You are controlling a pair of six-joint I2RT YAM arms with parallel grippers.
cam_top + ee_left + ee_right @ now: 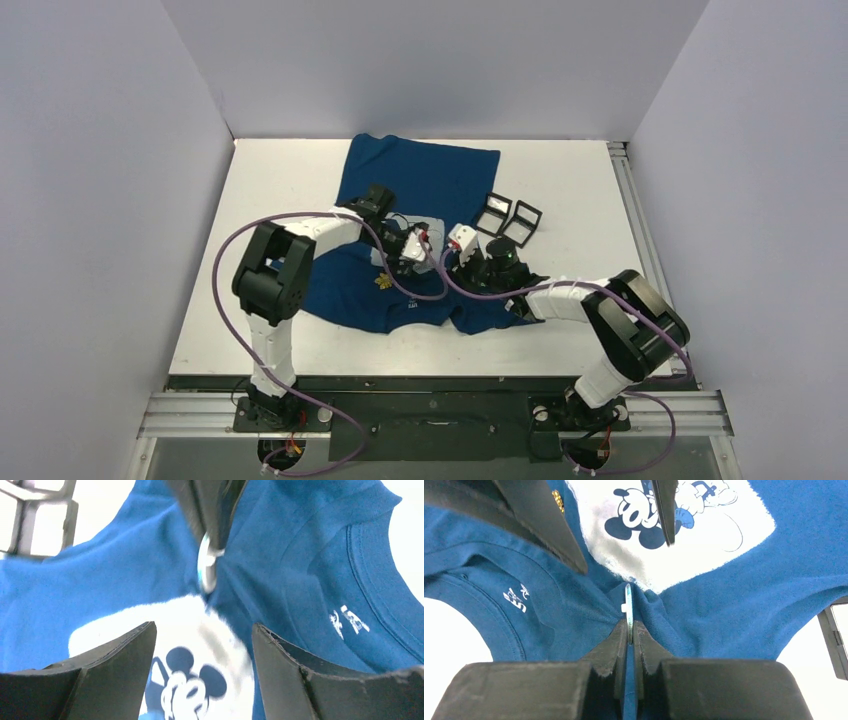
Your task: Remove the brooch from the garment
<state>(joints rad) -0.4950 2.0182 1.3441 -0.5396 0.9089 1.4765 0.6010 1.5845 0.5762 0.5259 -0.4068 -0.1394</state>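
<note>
Blue cloth: shirt (pixel 430 170) lies flat on the table (pixel 280 200), puckered up at one spot beside the pale print (pixel 704 535).
Brooch: thin silvery disc (pixel 628 605) at that pucker, just off the print's edge, mid-shirt, between your two grippers.
Right gripper: (pixel 628 630) pressed together on the brooch, one pad on each face, with cloth bunched under the tips.
Left gripper: (pixel 204 675) spread wide, holding nothing, hovering over the mouse print.
Key relation: brooch sits straight ahead of the left gripper, on its centreline, beyond the gap between its fingers (pixel 300 680). The right gripper comes at it from the opposite side.
Axis: disc stands on edge, its plane running along the right gripper's reach, right to left and slightly far, pointing at the print.
Nearer arm: right, already on it. Left is near but apart.
Stage (my read): gripped, not yet free, since the cloth rises with it.
Next (my read): pin the cloth just beside the disc with the left, then draw the right back along its own axis, toward scene right.
Risk: a pull across the disc's plane would likely drag the shirt. You can't see pin or clasp in any view.
</note>
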